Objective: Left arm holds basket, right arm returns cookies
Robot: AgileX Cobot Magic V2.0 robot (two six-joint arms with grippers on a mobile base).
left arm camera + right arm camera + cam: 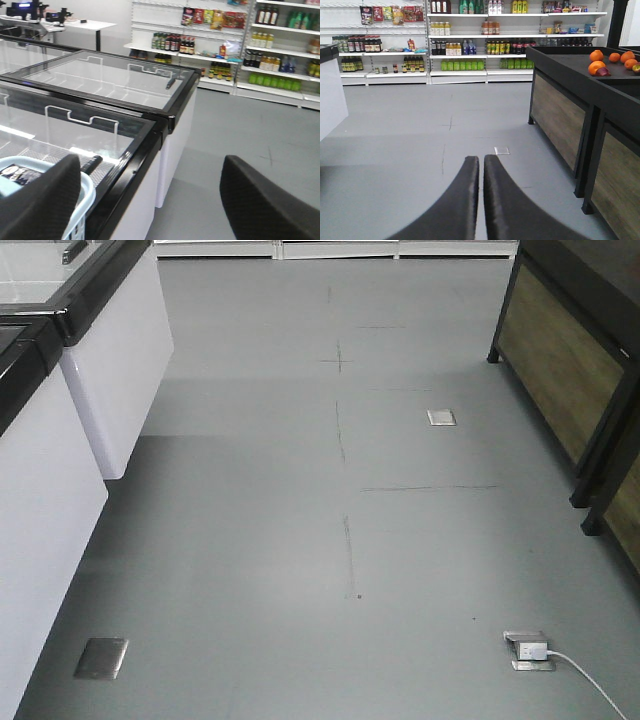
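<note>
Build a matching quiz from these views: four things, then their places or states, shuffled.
Things:
1. light blue slotted plastic basket
2. right gripper
3. round orange fruits
4. white power plug

Places or states:
a. in the metal floor socket
b. at the edge of the glass-lidded white freezer
c. shut, empty
d. on the black counter top

Pairs: 1-b, 2-c, 3-d, 4-a
</note>
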